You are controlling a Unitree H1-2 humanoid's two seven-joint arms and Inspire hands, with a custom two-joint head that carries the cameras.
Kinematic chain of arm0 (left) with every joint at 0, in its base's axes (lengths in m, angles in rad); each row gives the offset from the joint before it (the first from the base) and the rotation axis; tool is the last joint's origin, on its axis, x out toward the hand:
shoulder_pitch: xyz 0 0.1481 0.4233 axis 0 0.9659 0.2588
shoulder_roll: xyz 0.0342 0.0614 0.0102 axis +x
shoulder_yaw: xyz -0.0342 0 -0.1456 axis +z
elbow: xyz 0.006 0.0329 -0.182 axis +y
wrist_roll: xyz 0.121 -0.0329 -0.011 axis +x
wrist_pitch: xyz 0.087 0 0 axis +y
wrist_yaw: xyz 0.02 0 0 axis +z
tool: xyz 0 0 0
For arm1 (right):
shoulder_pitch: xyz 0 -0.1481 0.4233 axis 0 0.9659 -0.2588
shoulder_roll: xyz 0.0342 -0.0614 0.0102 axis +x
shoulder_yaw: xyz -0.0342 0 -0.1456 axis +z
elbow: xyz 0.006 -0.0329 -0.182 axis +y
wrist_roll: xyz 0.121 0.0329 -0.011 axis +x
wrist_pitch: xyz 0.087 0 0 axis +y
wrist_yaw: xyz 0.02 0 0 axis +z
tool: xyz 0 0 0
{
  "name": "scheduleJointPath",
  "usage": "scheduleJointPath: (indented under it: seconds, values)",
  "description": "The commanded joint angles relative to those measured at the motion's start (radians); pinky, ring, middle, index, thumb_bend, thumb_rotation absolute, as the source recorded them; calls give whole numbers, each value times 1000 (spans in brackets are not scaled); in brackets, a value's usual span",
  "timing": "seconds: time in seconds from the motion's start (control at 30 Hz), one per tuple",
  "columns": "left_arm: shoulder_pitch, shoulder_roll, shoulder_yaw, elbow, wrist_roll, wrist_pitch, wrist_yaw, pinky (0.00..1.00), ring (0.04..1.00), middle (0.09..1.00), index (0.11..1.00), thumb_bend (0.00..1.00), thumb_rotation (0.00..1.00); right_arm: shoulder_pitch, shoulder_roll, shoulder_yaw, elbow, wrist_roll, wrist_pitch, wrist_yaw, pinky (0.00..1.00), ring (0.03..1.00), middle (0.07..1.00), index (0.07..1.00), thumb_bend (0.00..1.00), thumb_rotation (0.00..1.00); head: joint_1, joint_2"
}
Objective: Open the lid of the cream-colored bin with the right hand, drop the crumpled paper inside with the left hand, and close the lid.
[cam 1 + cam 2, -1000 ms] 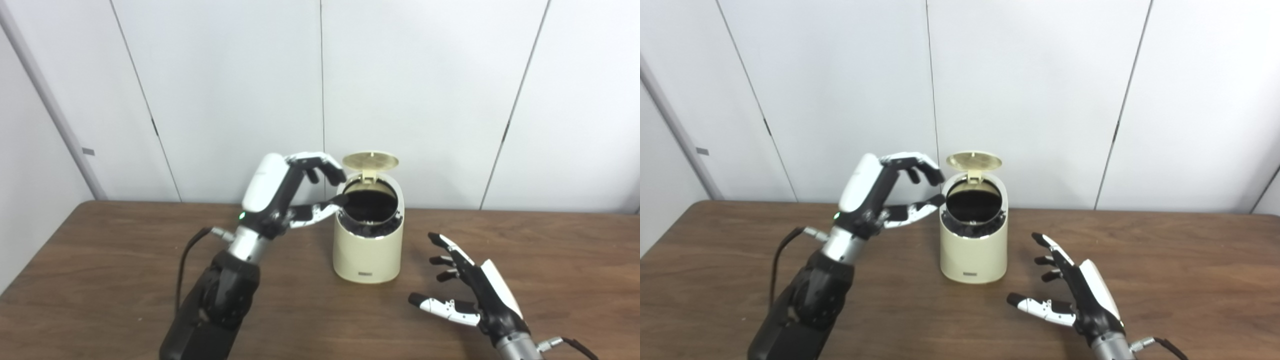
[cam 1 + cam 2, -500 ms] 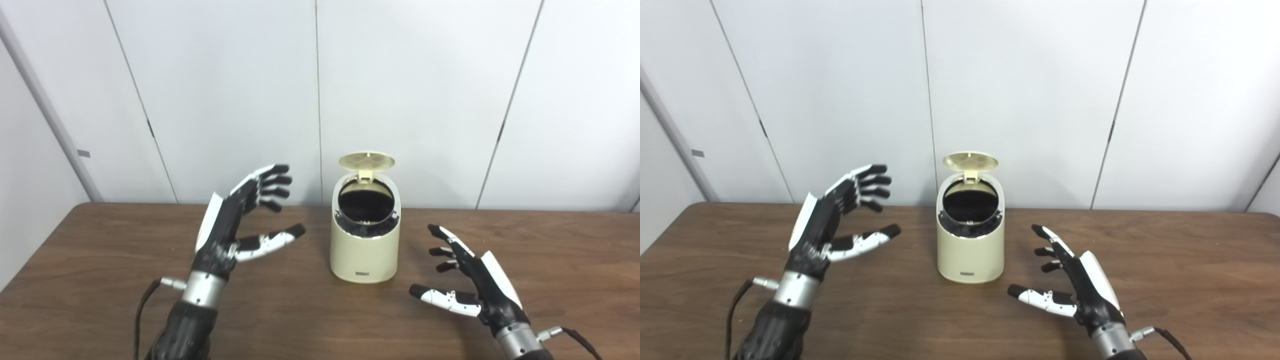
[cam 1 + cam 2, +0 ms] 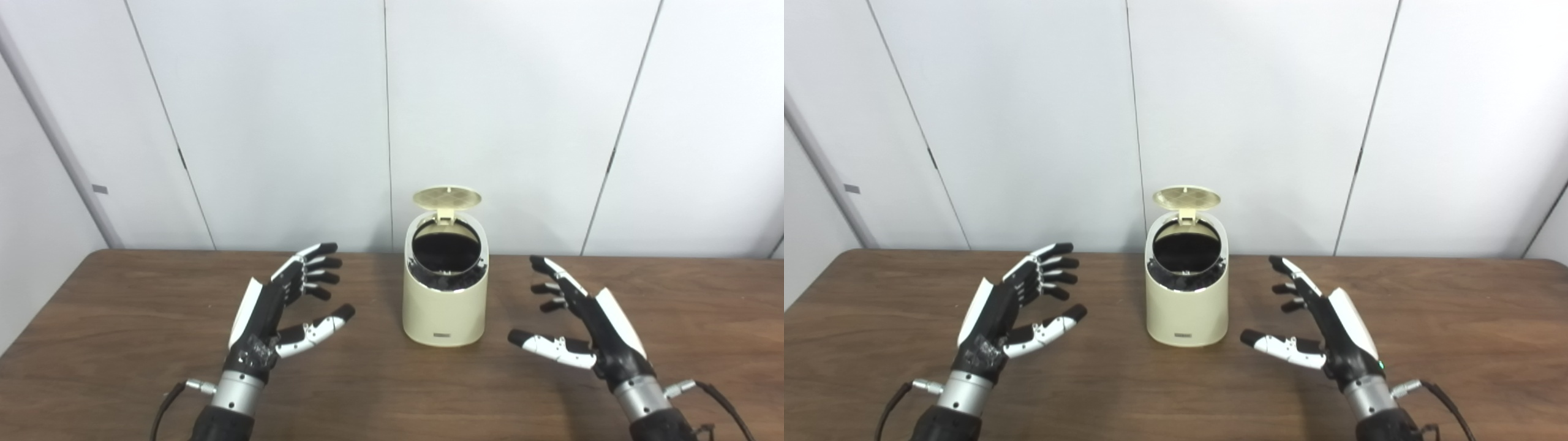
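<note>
Hidden or unclear: the inside of the cream-colored bin (image 3: 445, 294) is a dark hollow; a few pale specks show at the near inner rim, but I cannot tell what they are. No crumpled paper can be made out inside or elsewhere.
Cut off: both forearms leave the frame at the bottom edge, and a cable trails from each wrist out of view.
Bin: stands upright on the wooden table (image 3: 110, 331), centre of the frame, near the far edge by the white wall panels (image 3: 275, 122).
Lid (image 3: 446, 197): raised on its rear hinge, tipped back above the opening, underside towards the camera.
Left hand (image 3: 275, 309): lower left of centre, palm turned towards the bin, fingers (image 3: 318, 269) spread and lightly curled, thumb pointing right; it holds nothing and touches nothing that shows.
Right hand (image 3: 1326, 327): lower right of centre, palm turned towards the bin, fingers apart, thumb pointing left; empty.
Bin relative to hands: it sits between the two, apart from both, a little farther up the frame than the palms; the right thumb tip comes nearer its base than the left.
</note>
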Motion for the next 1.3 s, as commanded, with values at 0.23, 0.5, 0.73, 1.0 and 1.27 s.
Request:
scheduleJointPath:
  seconds: [0.23,0.5,0.73,1.0,1.27]
  values:
    - [-7,2,-13,90,20,-50,5,620,678,758,814,618,101,-134,-50,-1,-11,-31,-38,0,721,841,936,889,714,562,-11,-9]
    - [1,-10,-17,161,22,-86,7,599,681,751,806,664,11,-258,-76,17,-61,-103,26,48,704,830,887,872,644,481,-16,-17]
    - [2,-9,-20,196,25,-122,7,571,673,751,802,671,0,-338,-94,43,-68,-162,83,93,677,822,889,877,637,498,-10,-23]
    - [11,-11,-18,198,21,-127,4,560,667,758,809,674,0,-419,-115,73,-38,-186,96,136,717,858,897,884,631,583,-7,-25]
    - [12,-11,-25,193,22,-127,-4,562,668,755,812,666,0,-475,-124,104,-20,-187,85,182,708,859,883,875,657,576,-3,-23]
